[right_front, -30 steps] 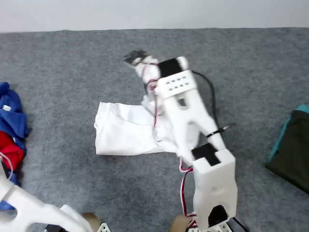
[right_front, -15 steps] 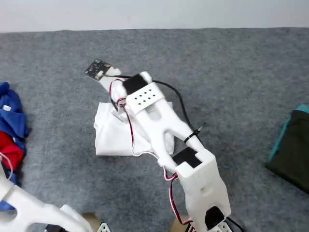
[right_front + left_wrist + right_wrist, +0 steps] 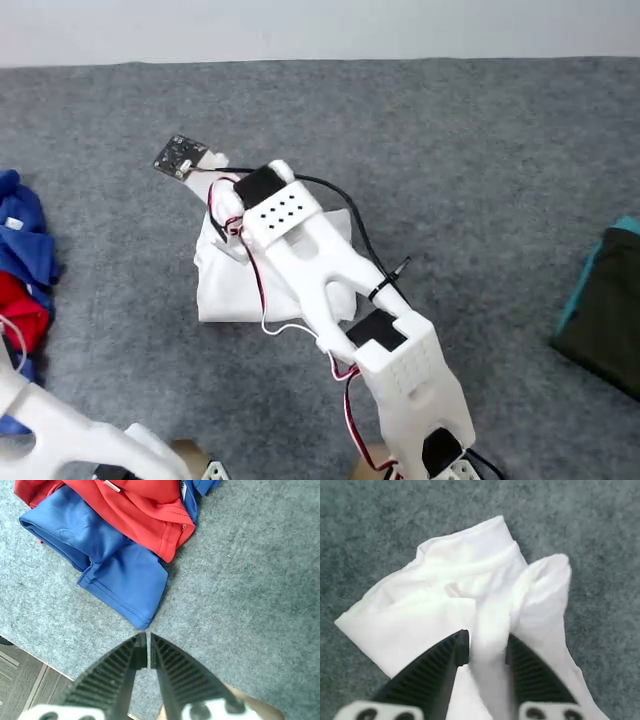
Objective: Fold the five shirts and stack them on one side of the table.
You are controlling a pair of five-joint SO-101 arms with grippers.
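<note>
A white shirt (image 3: 228,287) lies crumpled in the middle of the grey table, partly under the right arm. The right gripper (image 3: 222,212) hangs over the shirt's far left part. In the right wrist view the gripper (image 3: 487,642) is opening around a raised fold of the white shirt (image 3: 445,592). A blue shirt (image 3: 22,232) and a red shirt (image 3: 20,308) are heaped at the table's left edge. The left gripper (image 3: 149,641) is shut with nothing in it, over bare table beside the blue shirt (image 3: 120,575) and the red shirt (image 3: 135,505).
A dark shirt with a teal edge (image 3: 605,305) lies at the right edge of the table. The left arm's white base (image 3: 60,430) sits at the front left corner. The table's front edge (image 3: 45,665) shows close to the left gripper.
The right arm has swung to the left across the white shirt, carrying a fold of it from the shirt's right side over to its left side. The left arm has not moved.
</note>
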